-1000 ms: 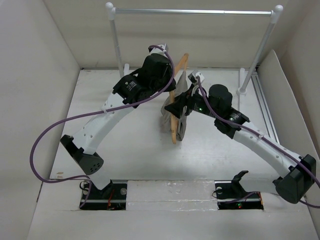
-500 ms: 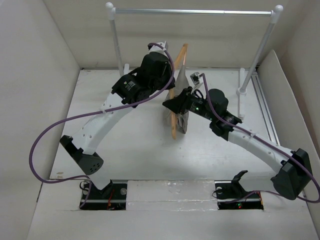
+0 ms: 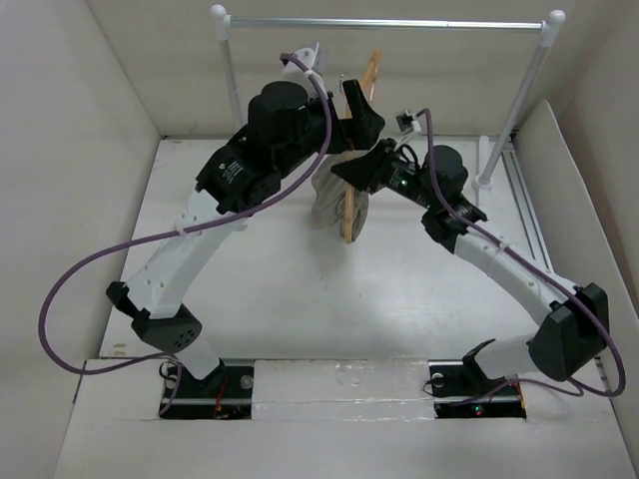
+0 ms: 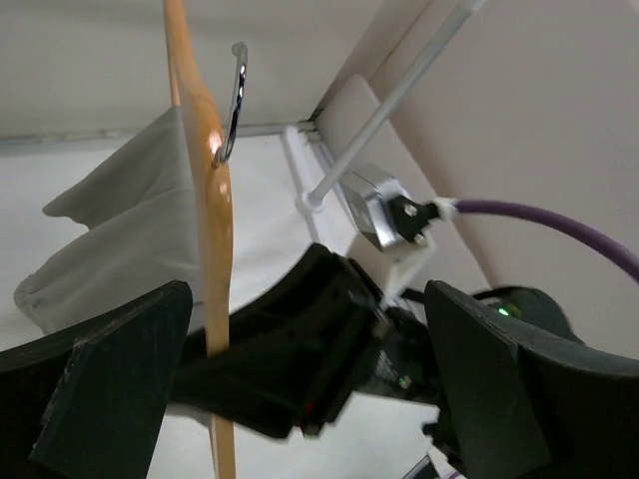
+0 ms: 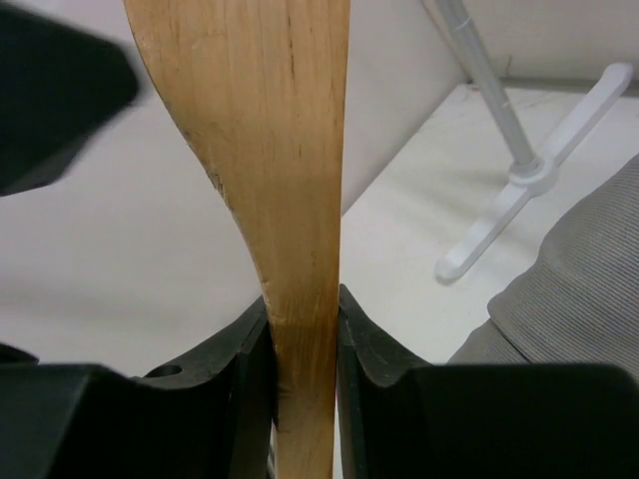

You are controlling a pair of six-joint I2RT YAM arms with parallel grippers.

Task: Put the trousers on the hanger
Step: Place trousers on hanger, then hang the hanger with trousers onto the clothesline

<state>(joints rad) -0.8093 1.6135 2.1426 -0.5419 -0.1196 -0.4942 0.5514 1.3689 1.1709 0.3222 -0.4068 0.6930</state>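
Right end effector [image 5: 305, 334] pinches hanger [image 5: 265, 140], roughly upright above surface [image 3: 250, 289]. Trousers [image 4: 120, 235] draped on it, left-arm side. Left end effector [image 3: 361, 108] spread wide, facing hook [image 4: 236, 100].

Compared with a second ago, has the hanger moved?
Yes. In the top view the hanger has shifted towards the silver rail at the back, its upper end now much closer to it, clamped in the right gripper.
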